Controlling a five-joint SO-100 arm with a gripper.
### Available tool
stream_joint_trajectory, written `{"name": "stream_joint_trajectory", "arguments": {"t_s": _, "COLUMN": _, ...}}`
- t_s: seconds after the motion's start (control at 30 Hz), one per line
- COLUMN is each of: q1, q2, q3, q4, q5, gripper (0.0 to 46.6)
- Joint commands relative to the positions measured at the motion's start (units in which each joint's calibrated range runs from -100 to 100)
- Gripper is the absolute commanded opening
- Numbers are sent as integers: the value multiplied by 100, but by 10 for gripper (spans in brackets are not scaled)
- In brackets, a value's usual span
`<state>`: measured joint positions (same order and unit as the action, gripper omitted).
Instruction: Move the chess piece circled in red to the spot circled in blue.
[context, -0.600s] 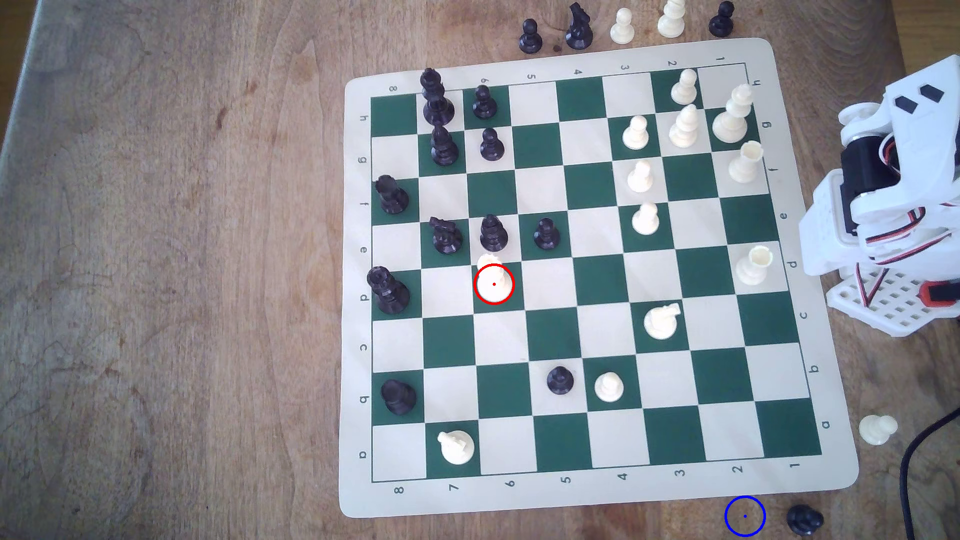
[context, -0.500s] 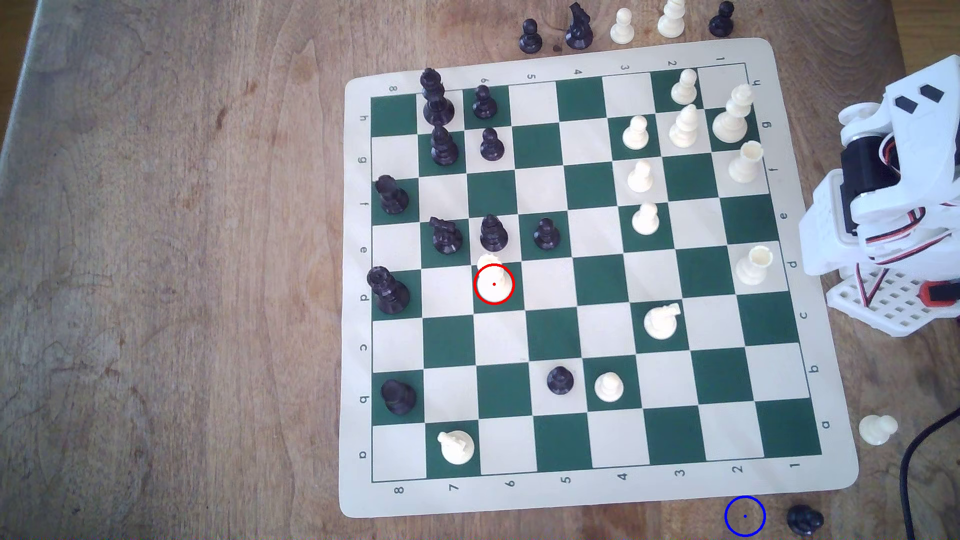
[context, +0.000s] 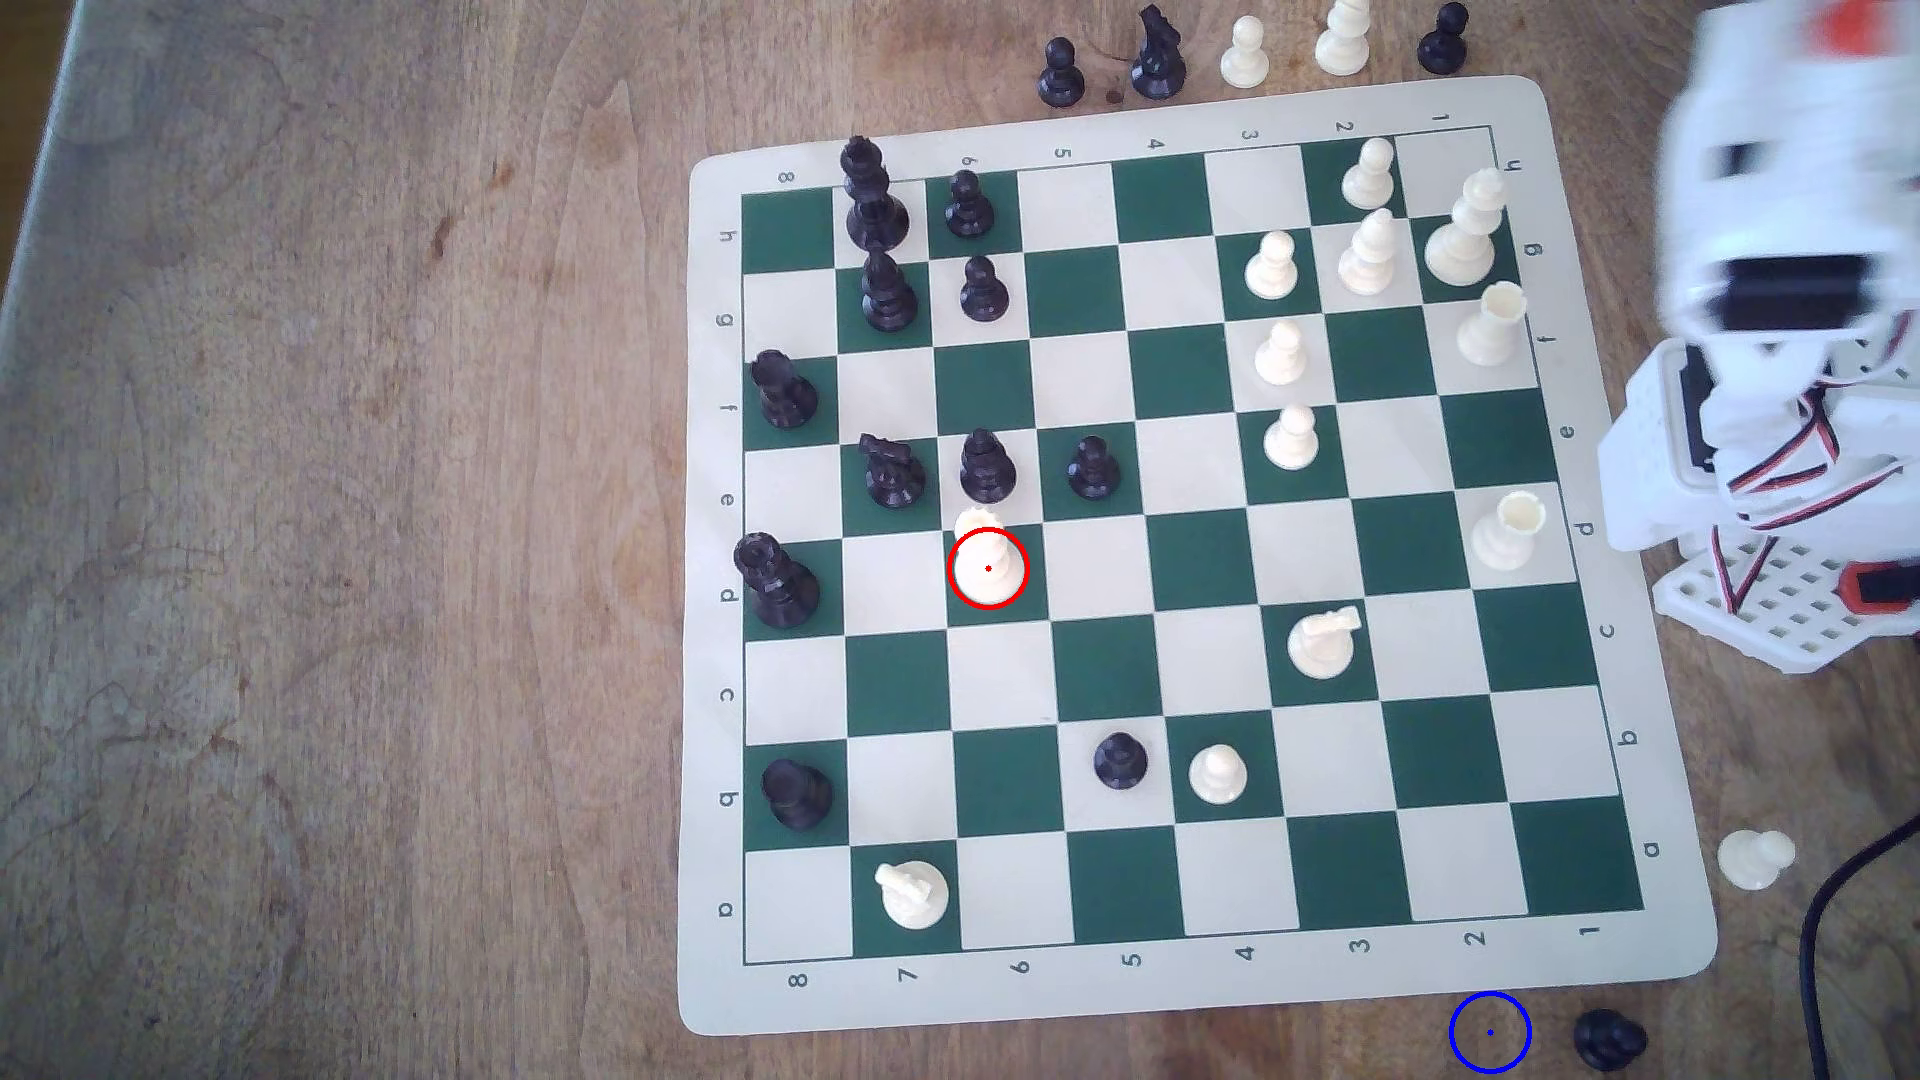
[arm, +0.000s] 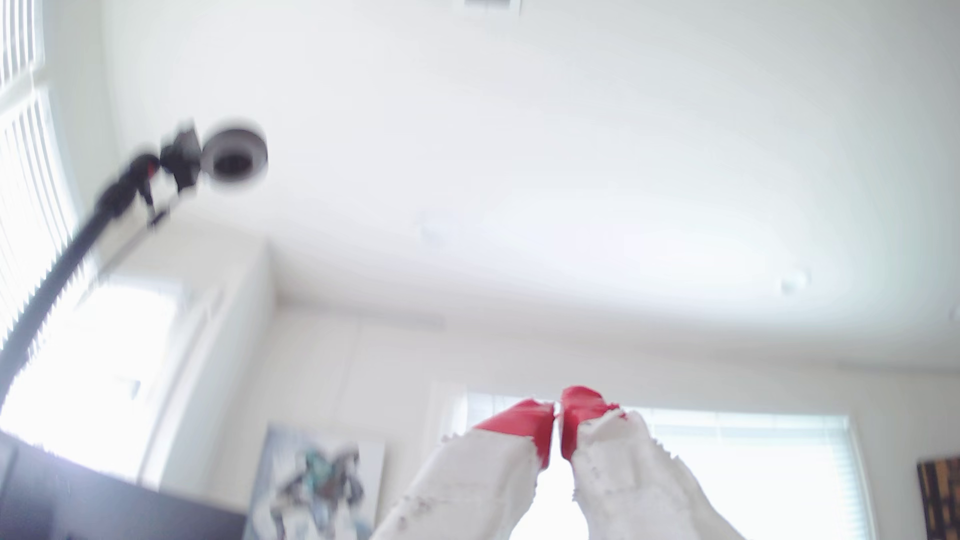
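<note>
Gripper pointing ceilingward, red tips pressed together, empty; I'm swinging arm boardward since chess piece circled in red sits mid-chessboard.

Ceiling: plain white, glowing with daylight.
Window blinds: slatted, running along the 9 o'clock edge of the wrist view.
Bright window: blazing at 5 o'clock, blinds showing faintly.
Wall painting: hanging at 7 o'clock, blurred.
Tabletop: brown wood grain, lying evenly lit.
</note>
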<state>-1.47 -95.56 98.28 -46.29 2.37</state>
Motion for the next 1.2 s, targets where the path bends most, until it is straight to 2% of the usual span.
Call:
{"name": "stream_joint_trajectory", "arguments": {"t_s": 0.0, "q1": 183, "q2": -20, "q3": -717, "q4": 2000, "q5": -24, "gripper": 2}}
{"name": "stream_joint_trajectory", "arguments": {"t_s": 0.27, "q1": 488, "q2": -28, "q3": -1315, "q4": 4875, "q5": -34, "gripper": 2}}
{"name": "stream_joint_trajectory", "arguments": {"t_s": 0.37, "q1": 417, "q2": 99, "q3": -1705, "q4": 5858, "q5": -5, "gripper": 8}}
{"name": "stream_joint_trajectory", "arguments": {"t_s": 0.4, "q1": 355, "q2": 277, "q3": -1868, "q4": 5981, "q5": -15, "gripper": 47}}
{"name": "stream_joint_trajectory", "arguments": {"t_s": 0.5, "q1": 191, "q2": 719, "q3": -2331, "q4": 6546, "q5": -44, "gripper": 68}}
{"name": "stream_joint_trajectory", "arguments": {"t_s": 0.6, "q1": -91, "q2": 1712, "q3": -3418, "q4": 7725, "q5": -156, "gripper": 75}}
{"name": "stream_joint_trajectory", "arguments": {"t_s": 0.7, "q1": -294, "q2": 2773, "q3": -4461, "q4": 8798, "q5": -454, "gripper": 137}}
{"name": "stream_joint_trajectory", "arguments": {"t_s": 0.87, "q1": -177, "q2": 3851, "q3": -5078, "q4": 9101, "q5": -567, "gripper": 176}}
{"name": "stream_joint_trajectory", "arguments": {"t_s": 0.93, "q1": -161, "q2": 4191, "q3": -5413, "q4": 9298, "q5": -601, "gripper": 179}}
{"name": "stream_joint_trajectory", "arguments": {"t_s": 1.0, "q1": -161, "q2": 4921, "q3": -6184, "q4": 9756, "q5": -645, "gripper": 158}}
{"name": "stream_joint_trajectory", "arguments": {"t_s": 1.17, "q1": -224, "q2": 6254, "q3": -7607, "q4": 10641, "q5": -904, "gripper": 186}}
